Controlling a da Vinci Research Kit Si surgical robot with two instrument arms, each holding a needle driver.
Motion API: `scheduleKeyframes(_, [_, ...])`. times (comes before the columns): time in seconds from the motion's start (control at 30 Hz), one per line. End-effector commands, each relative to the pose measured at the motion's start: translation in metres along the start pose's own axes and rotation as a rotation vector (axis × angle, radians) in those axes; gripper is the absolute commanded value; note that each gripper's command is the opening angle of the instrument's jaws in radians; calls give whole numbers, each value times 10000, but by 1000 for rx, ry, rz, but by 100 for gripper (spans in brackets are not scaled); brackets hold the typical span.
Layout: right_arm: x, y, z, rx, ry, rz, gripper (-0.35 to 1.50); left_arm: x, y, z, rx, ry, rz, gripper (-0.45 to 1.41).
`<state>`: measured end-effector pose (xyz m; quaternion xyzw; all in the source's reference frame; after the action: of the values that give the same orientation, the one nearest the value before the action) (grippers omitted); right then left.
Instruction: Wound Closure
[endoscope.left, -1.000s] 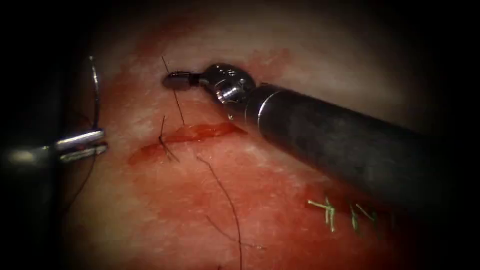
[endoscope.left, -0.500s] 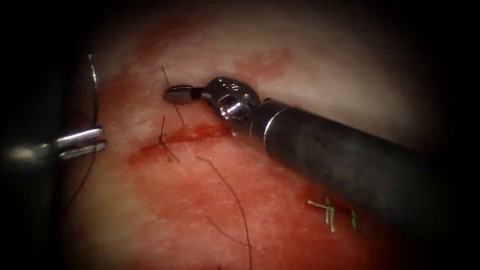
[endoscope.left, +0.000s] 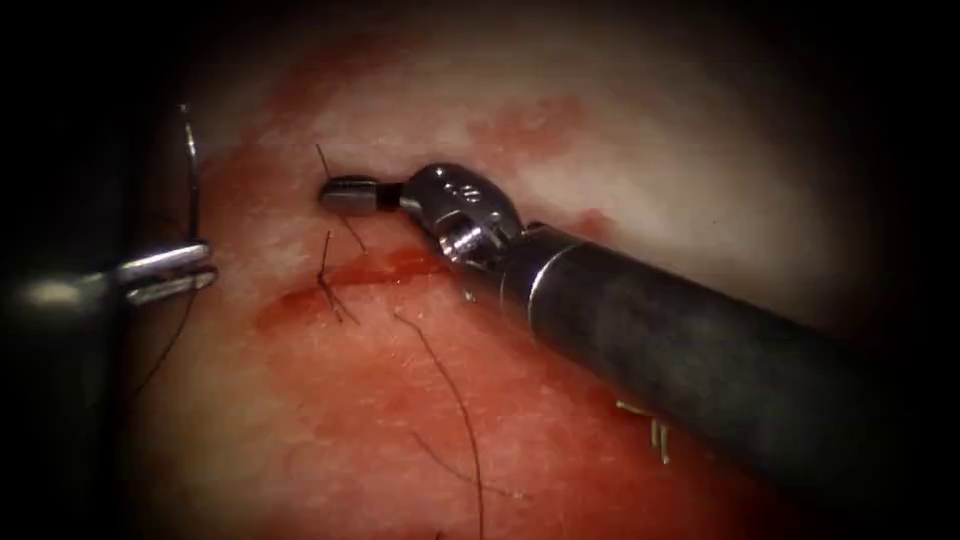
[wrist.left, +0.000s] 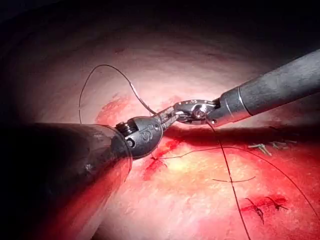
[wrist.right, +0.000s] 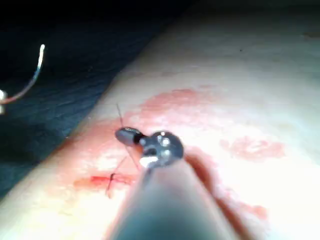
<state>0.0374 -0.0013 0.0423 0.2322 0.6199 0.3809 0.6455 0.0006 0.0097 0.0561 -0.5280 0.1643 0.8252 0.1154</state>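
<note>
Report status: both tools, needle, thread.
Left tool shut on needle near its end, clear of tissue, left of cut. Right tool shut on thread above cut.

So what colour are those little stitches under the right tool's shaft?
Pale green stitches, seen best in the endoscope view, beside the right tool's shaft.

Right tool (endoscope.left: 350, 196): dark grey matte shaft, polished silver collar, rounded steel wrist with round pivot pin, short dark jaws; left tool (endoscope.left: 185, 272): slim bright silver jaws.
</note>
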Motion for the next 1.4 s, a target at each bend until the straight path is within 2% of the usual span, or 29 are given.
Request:
scheduleKeyframes(0.03, [4, 4, 2, 3, 11, -13, 62, -9, -1, 9, 3, -4, -6, -45])
scheduleKeyframes(0.1, [8, 3, -6, 13, 29, -34, 94, -22, -5, 12, 11, -20, -5, -45])
scheduleKeyframes(0.2, [15, -3, -20, 23, 54, -35, 104, -43, -12, 14, 25, -46, -9, -45])
scheduleKeyframes(0.4, [24, -19, -47, 18, 62, -72, 104, -99, -28, 24, 34, -68, -38, -45])
scheduleKeyframes(0.53, [27, -22, -60, -13, 88, -109, 101, -146, -36, 45, 46, -84, -48, -45])
scheduleKeyframes(0.83, [26, -26, -69, -7, 88, -110, 101, -232, -41, 95, 36, -130, -94, -45])
scheduleKeyframes(1.0, [25, -26, -70, -6, 88, -111, 101, -259, -45, 116, 34, -143, -142, -45])
scheduleKeyframes(1.03, [23, -27, -70, -5, 89, -113, 101, -266, -43, 119, 28, -161, -259, -3])
scheduleKeyframes(1.07, [23, -27, -70, -5, 89, -113, 101, -266, -43, 119, 28, -161, -259, -3])
scheduleKeyframes(1.1, [21, -27, -70, -5, 89, -115, 103, -267, -42, 119, 17, -171, -295, 15])
scheduleKeyframes(1.17, [18, -27, -70, -4, 89, -117, 104, -267, -39, 117, -4, -196, -361, 26])
scheduleKeyframes(1.27, [14, -26, -70, -4, 90, -121, 106, -261, -37, 109, -5, -207, -366, 61])
scheduleKeyframes(1.3, [12, -24, -71, -4, 90, -123, 108, -248, -37, 96, -4, -217, -371, 78])
scheduleKeyframes(1.4, [10, -23, -73, -3, 89, -125, 108, -233, -36, 78, -14, -232, -374, 84])
